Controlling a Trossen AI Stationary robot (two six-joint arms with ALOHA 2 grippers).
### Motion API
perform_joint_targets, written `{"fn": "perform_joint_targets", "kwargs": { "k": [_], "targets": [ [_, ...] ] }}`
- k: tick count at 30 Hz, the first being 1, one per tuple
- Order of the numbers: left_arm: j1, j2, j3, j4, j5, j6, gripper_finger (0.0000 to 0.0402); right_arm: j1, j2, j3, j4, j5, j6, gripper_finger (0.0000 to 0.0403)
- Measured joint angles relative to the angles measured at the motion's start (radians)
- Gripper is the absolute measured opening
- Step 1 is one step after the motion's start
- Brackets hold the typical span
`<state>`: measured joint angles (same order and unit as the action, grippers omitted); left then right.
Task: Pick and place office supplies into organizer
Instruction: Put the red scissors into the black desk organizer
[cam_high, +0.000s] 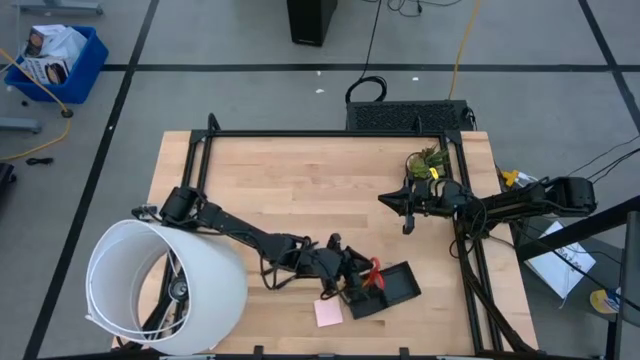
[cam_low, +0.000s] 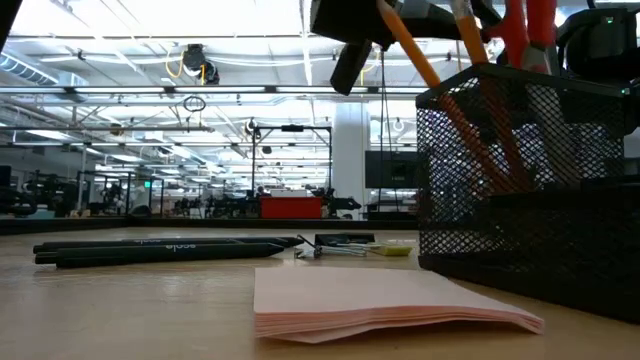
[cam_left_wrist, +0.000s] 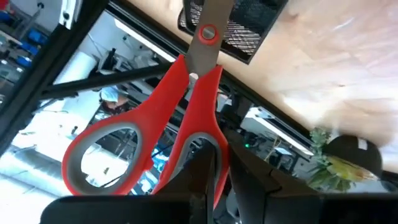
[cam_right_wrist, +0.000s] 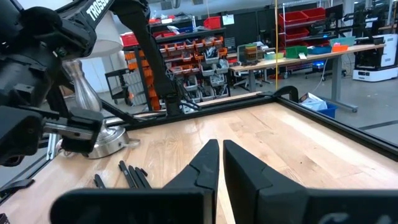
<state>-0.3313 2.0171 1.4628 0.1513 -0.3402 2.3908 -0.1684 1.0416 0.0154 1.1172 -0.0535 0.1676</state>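
The scissors (cam_left_wrist: 155, 143) had bright red handles lined with grey inside the loops, plain grey blades and a red-ringed pivot. The organizer (cam_high: 385, 290) was black, its walls a fine wire mesh. An orange pencil (cam_low: 440, 85) leaned inside it. The sticky-note pad (cam_high: 328, 313) was pale pink. The pens (cam_low: 160, 250) were black, one with faint grey lettering. The counter (cam_high: 300, 190) showed light, streaky wood grain inside a black frame. The lampshade (cam_high: 165, 285) was white, the plant (cam_high: 427, 160) green with yellow
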Motion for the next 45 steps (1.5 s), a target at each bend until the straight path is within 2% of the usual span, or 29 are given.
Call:
{"fn": "perform_joint_targets", "kwargs": {
  "k": [3, 8, 18, 22, 28, 31, 33, 37, 42, 45],
  "targets": [
    [0.006, 0.000, 0.000, 0.000, 0.000, -0.004, 0.0047, 0.000, 0.000, 0.000, 0.000, 0.000, 0.000, 0.0018],
    [0.018, 0.000, 0.000, -0.016, 0.016, 0.149, 0.0053, 0.000, 0.000, 0.000, 0.000, 0.000, 0.000, 0.0018],
    [0.023, 0.000, 0.000, -0.065, 0.037, 0.199, 0.0172, 0.000, 0.000, 0.000, 0.000, 0.000, 0.000, 0.0018],
    [0.049, 0.000, 0.000, -0.052, 0.033, 0.315, 0.0204, 0.000, 0.000, 0.000, 0.000, 0.000, 0.000, 0.0018],
    [0.086, 0.000, 0.000, -0.007, 0.071, 0.353, 0.0236, 0.000, 0.000, 0.000, 0.000, 0.000, 0.000, 0.0018],
    [0.097, 0.000, 0.000, 0.004, 0.062, 0.299, 0.0245, 0.000, 0.000, 0.000, 0.000, 0.000, 0.000, 0.0018],
    [0.108, 0.000, 0.000, 0.021, 0.014, 0.258, 0.0250, 0.000, 0.000, 0.000, 0.000, 0.000, 0.000, 0.0018],
    [0.134, 0.000, 0.000, 0.089, -0.158, 0.218, 0.0253, 0.000, 0.000, 0.000, 0.000, 0.000, 0.000, 0.0018],
    [0.170, -0.001, 0.000, 0.105, -0.280, -0.026, 0.0253, 0.000, 0.000, 0.000, 0.000, 0.000, 0.000, 0.0018],
    [0.188, -0.002, 0.000, 0.035, -0.291, -0.313, 0.0253, 0.000, 0.000, 0.000, 0.000, 0.000, 0.000, 0.0018]
  ]
}}
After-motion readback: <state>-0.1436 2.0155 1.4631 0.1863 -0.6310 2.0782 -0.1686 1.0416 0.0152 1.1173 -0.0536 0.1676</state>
